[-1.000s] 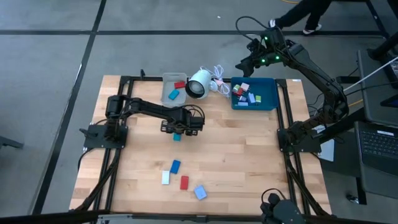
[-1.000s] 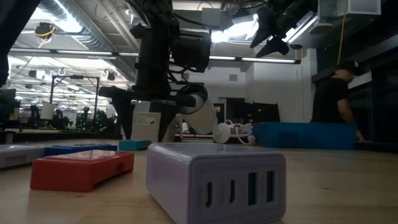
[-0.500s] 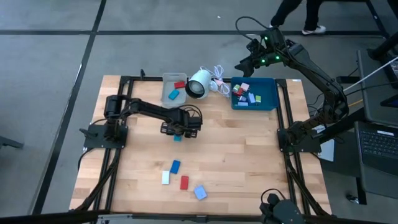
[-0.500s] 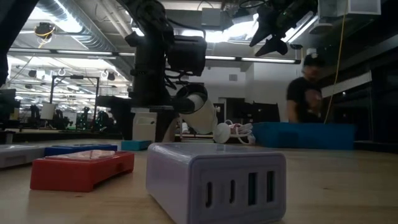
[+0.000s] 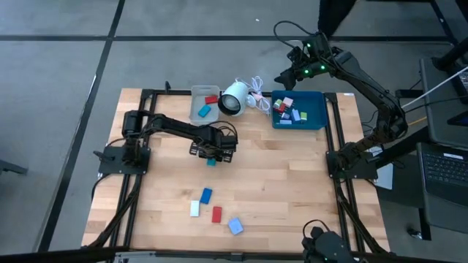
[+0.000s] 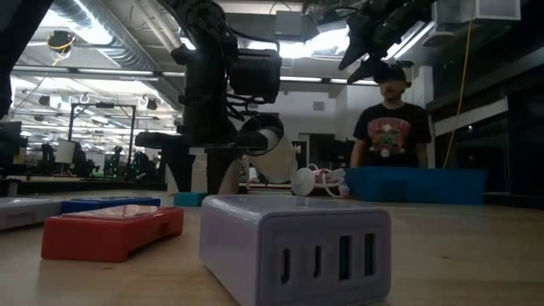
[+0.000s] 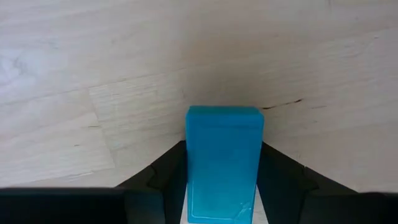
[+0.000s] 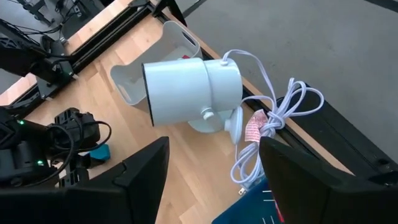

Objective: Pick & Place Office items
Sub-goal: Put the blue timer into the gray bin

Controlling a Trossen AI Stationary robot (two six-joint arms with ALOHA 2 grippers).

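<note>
A teal-blue block (image 7: 224,155) lies on the wood near the table's middle, and my left gripper (image 5: 211,155) is down over it and shut on it. The low view shows the same block (image 6: 189,198) flat on the table under that gripper. My right gripper (image 8: 214,186) hangs open high over the far right, to the right of the white round object with a cord (image 8: 186,90), holding nothing. Several office items lie near the front edge: a blue one (image 5: 207,195), a white one (image 5: 195,209), a red one (image 5: 217,214) and a light-blue one (image 5: 235,226). My left gripper pinches the teal-blue block's two long sides (image 7: 193,180) between its two fingers (image 7: 163,177). The fingers come from above, pointing down. One end of the block sticks out past the fingers. The block rests flat on the table.
A grey bin (image 5: 196,111) with a red and a blue piece stands at the far edge. Right of the white round object is a blue tray (image 5: 316,111) with several pieces. A person (image 6: 391,127) stands beyond the far edge. Bare wood lies on the table's right half.
My left gripper has come down onto the teal-blue block and shut on it; the block stays on the table. A person has moved left in the low view behind the blue tray.
</note>
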